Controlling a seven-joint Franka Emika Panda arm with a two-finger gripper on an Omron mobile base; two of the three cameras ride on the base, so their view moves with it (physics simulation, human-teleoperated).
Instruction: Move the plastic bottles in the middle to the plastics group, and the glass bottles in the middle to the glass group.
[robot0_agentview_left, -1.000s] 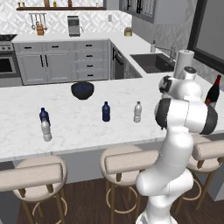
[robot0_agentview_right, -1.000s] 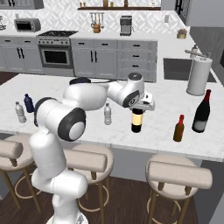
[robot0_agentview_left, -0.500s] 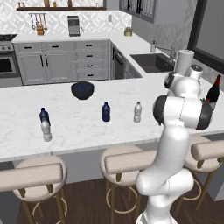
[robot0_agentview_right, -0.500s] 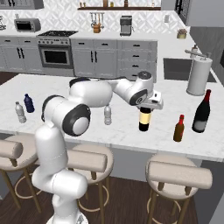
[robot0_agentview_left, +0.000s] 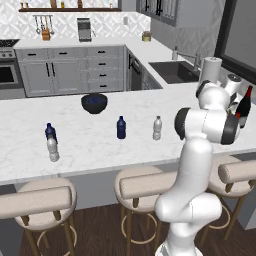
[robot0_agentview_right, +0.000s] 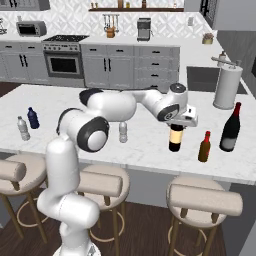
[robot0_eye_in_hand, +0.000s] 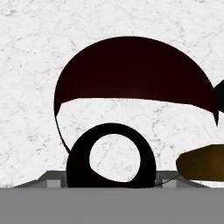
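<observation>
Right base view: your gripper (robot0_agentview_right: 176, 123) clasps the neck of the dark wine bottle (robot0_agentview_right: 175, 139), held upright over the island counter (robot0_agentview_right: 150, 150). Just beyond to its right stand the amber bottle (robot0_agentview_right: 204, 147) and red-necked wine bottle (robot0_agentview_right: 231, 128); two small plastic bottles (robot0_agentview_left: 120, 127) remain mid-counter.

wine bottle (robot0_agentview_right: 175, 138) neck hidden by gripper (robot0_agentview_right: 178, 121), jaws unseen

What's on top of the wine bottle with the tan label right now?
The gripper sits over the wine bottle, covering its neck. Whether the fingers actually clamp the neck is hidden; bare marble counter lies beneath.
</observation>
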